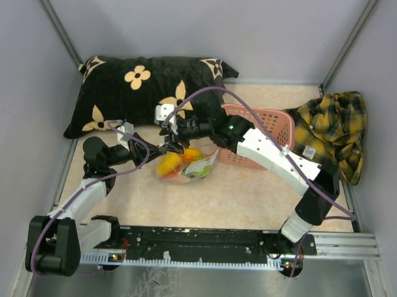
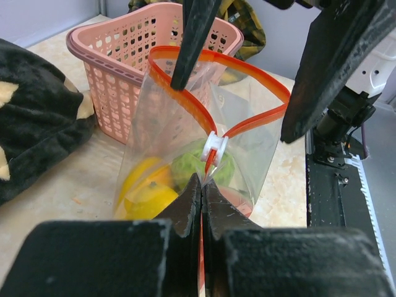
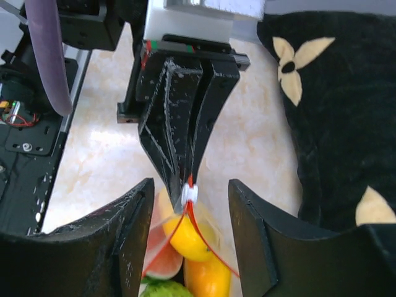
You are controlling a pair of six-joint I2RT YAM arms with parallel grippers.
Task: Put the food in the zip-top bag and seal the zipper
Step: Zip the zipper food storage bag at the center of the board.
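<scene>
The top camera overlooks the whole worktop (image 1: pixel 249 197) from behind, while both wrist cameras closely face the zip-top bag (image 2: pixel 166 127) from opposite ends.

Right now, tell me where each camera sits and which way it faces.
Top external: above and behind the arms, looking down on the table; both arms show.
Left wrist: on the left arm, facing the zip-top bag and basket; its left gripper shows, shut on the zipper.
Right wrist: on the right arm, looking down at the left gripper; its open right gripper shows.
Both wrist views share the white slider.
</scene>
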